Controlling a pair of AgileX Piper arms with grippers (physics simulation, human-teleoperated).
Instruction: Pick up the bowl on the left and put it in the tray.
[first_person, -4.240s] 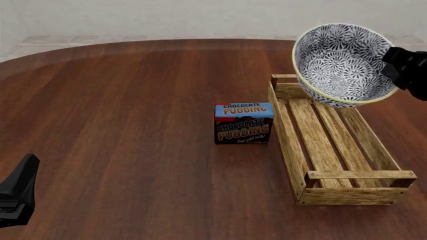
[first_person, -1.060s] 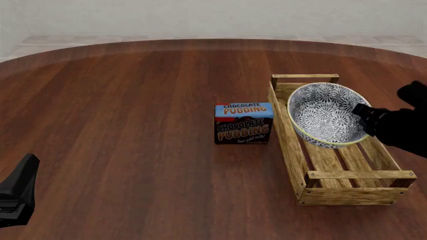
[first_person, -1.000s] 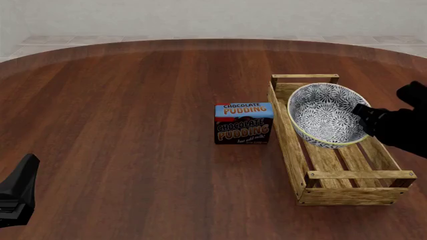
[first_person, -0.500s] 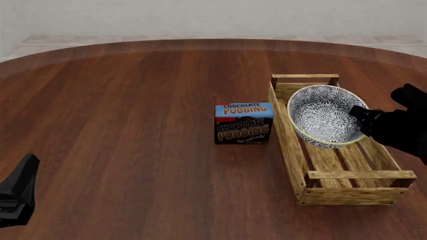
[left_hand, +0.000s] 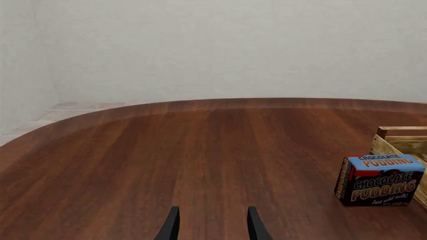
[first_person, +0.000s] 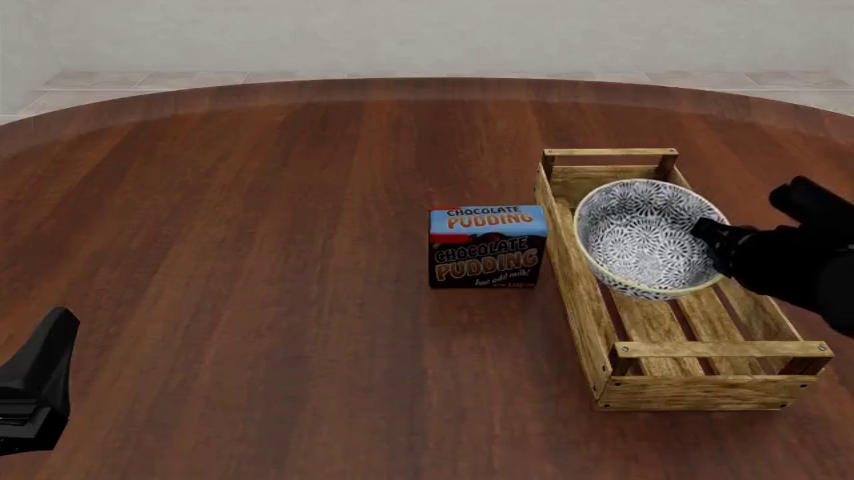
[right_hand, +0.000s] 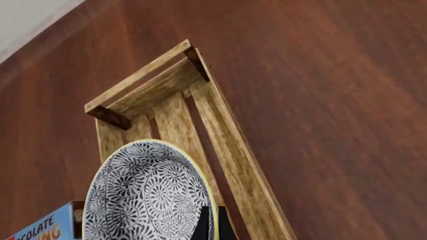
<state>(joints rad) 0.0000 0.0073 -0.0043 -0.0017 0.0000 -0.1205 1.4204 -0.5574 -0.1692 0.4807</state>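
The blue-grey patterned bowl (first_person: 641, 236) sits low inside the far half of the wooden slatted tray (first_person: 571, 280), tilted a little toward the left. My right gripper (first_person: 710, 240) is shut on the bowl's right rim. In the right wrist view its two fingertips (right_hand: 202, 225) pinch the yellowish rim of the bowl (right_hand: 147, 195), above the tray's slats (right_hand: 227, 145). My left gripper (left_hand: 212, 227) is open and empty, far off over bare table; the left arm (first_person: 34, 385) shows at the front left corner.
A chocolate pudding box (first_person: 489, 246) stands upright just left of the tray, a small gap away, and shows again (left_hand: 380, 181) beside the tray's end (left_hand: 400, 140). Dark wooden table (first_person: 267, 250) stretches to the left and front.
My right gripper has carried the bowl down from above the tray's far end into the tray. Over the last second it sank a little lower. The left arm has not moved.
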